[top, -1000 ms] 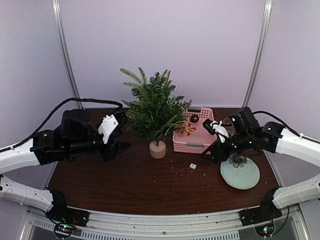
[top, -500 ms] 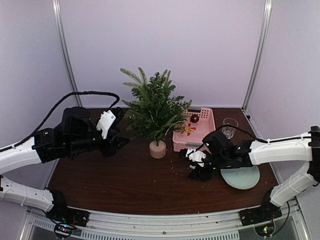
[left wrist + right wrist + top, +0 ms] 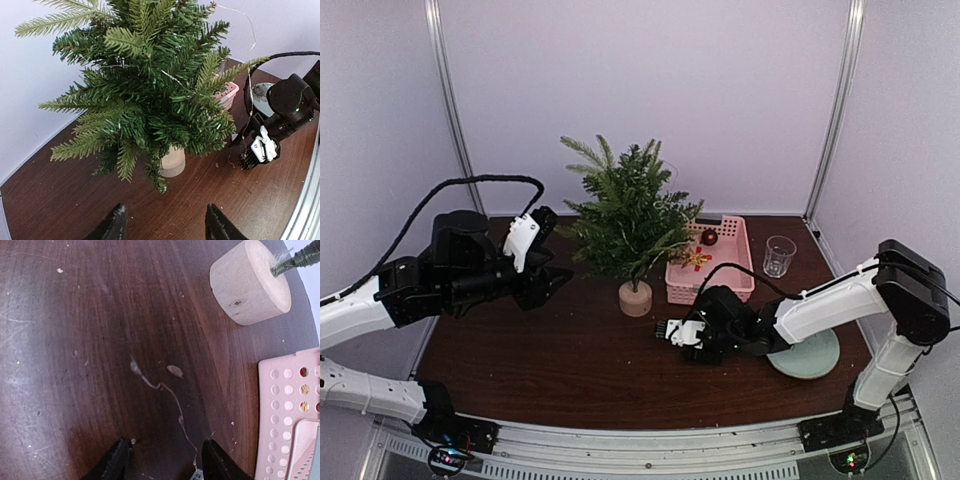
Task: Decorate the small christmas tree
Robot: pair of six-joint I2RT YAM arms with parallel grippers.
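Top external view: the small christmas tree (image 3: 632,215) stood upright mid-back on the bench (image 3: 570,360), its stump base (image 3: 250,282) just left of the pink basket (image 3: 720,285). You had the left end effector (image 3: 165,225) raised left of the tree, fingers apart, nothing between them. Your right end effector (image 3: 167,460) was low over the bench in front of the basket, fingers apart too. In the right wrist view a thin wire (image 3: 160,387) lay on the wood between them, not gripped. A glass (image 3: 779,255) and a pale plate (image 3: 815,358) sat further right.

The brown table (image 3: 550,350) bears the small christmas tree (image 3: 630,215), pink basket (image 3: 725,222), glass (image 3: 779,256), pale plate (image 3: 820,356) and perhaps a thin thread (image 3: 162,387).
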